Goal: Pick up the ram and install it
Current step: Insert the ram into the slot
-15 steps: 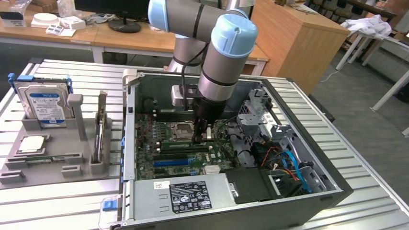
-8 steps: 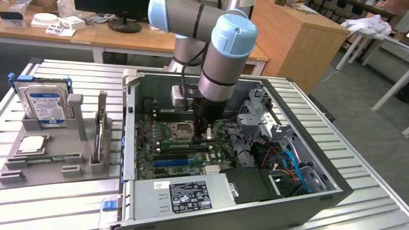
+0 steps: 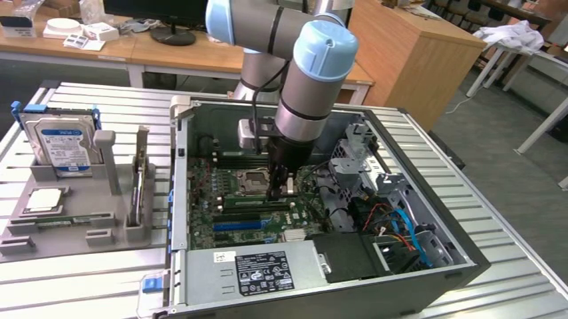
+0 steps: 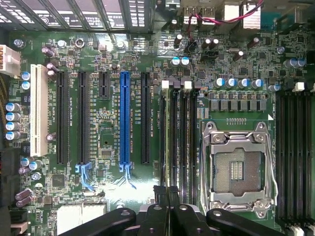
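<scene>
My gripper [image 3: 282, 191], tips half-hidden under the arm [image 3: 306, 100], jaws clenched over the memory slots [image 4: 179, 132]; ram between them unclear.

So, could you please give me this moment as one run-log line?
gripper: shut | position: inside PC case, over memory slots beside empty CPU socket | ram in grip: cannot tell

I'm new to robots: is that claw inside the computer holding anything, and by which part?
Cannot be told. The black gripper is shut over the long black memory slots; nothing between its tips is discernible.
</scene>
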### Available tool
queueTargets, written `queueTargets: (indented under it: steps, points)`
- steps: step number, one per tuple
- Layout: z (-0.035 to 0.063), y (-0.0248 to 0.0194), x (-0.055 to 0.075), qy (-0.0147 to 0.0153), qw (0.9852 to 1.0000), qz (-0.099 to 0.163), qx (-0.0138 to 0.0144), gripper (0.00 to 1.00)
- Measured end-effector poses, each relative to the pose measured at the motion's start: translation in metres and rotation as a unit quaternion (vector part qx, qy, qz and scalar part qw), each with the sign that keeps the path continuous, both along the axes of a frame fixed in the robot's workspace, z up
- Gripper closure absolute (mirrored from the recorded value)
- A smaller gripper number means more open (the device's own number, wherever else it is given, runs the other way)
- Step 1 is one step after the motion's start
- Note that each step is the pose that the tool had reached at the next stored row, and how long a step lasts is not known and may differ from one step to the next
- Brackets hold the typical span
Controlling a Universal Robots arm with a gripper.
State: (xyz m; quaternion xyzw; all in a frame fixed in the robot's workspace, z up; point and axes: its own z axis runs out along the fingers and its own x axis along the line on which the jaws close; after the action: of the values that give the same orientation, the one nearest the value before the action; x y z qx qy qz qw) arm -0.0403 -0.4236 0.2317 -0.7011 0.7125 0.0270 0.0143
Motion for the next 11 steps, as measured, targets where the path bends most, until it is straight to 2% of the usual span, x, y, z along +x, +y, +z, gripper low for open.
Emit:
queueTargets:
  steps: [11]
  points:
    - [-0.002, 0.0, 0.0, 0.0, 1.0, 0.001, 0.0003, 0.88]
